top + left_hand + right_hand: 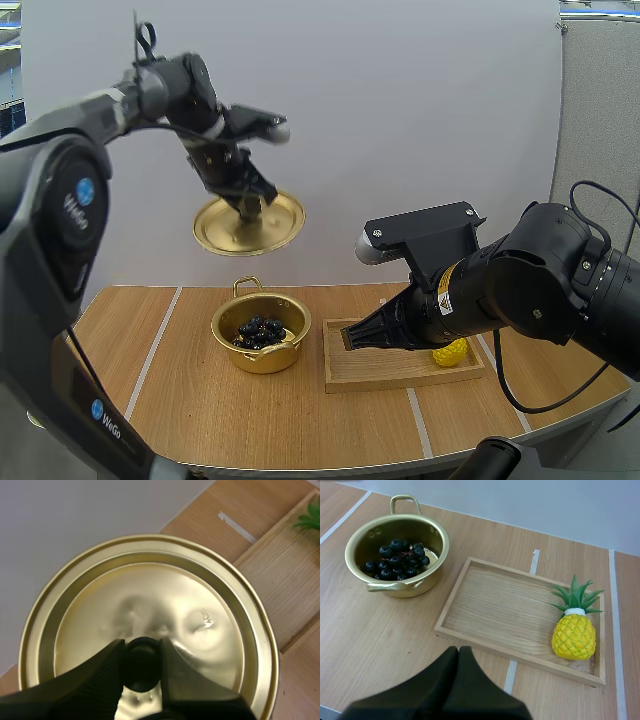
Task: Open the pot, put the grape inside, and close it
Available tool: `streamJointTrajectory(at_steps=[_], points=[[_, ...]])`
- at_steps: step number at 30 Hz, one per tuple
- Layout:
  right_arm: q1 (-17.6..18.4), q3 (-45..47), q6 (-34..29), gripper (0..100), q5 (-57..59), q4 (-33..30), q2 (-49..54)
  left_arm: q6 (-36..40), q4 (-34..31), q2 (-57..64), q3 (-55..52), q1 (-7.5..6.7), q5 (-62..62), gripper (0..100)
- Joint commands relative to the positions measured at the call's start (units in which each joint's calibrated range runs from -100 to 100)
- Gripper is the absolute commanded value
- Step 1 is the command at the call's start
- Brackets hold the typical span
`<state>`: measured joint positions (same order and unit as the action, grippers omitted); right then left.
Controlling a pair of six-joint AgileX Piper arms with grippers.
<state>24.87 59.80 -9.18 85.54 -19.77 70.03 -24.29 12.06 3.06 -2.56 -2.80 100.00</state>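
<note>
Golden lid, knob pinched in left hand, seemingly above pot.

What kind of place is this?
Probably a robot practice table, not a real kitchen: robot arms over a taped wooden table, a toy pineapple on a tray, and grapes in a pot.

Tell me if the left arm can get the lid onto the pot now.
Probably yes: the left gripper holds the lid above the open pot, nothing between; right gripper aside, over the tray.

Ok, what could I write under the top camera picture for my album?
The left gripper holds the lid above the pot with grapes inside.
</note>
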Motion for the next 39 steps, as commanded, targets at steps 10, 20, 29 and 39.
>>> streamJointTrajectory(at_steps=[10, 20, 29, 39], points=[[-0.27, 0.16, 0.58, 0, 0.16, -1.97, 0.66, -7.27, 3.85, -1.39, -15.62, -0.15, -5.29, 0], [-0.27, 0.16, 0.58, 0, 0.16, -1.97, 0.66, -10.11, 5.29, -1.78, -20.71, -0.15, -18.92, 0], [-0.27, 0.16, 0.58, 0, 0.16, -1.97, 0.66, -11.56, 5.29, -3.09, -20.75, -0.15, -24.47, 0], [-0.27, 0.16, 0.58, 0, 0.16, -1.97, 0.66, -11.56, 6.78, -7.61, -20.75, -0.15, -24.49, 0]])
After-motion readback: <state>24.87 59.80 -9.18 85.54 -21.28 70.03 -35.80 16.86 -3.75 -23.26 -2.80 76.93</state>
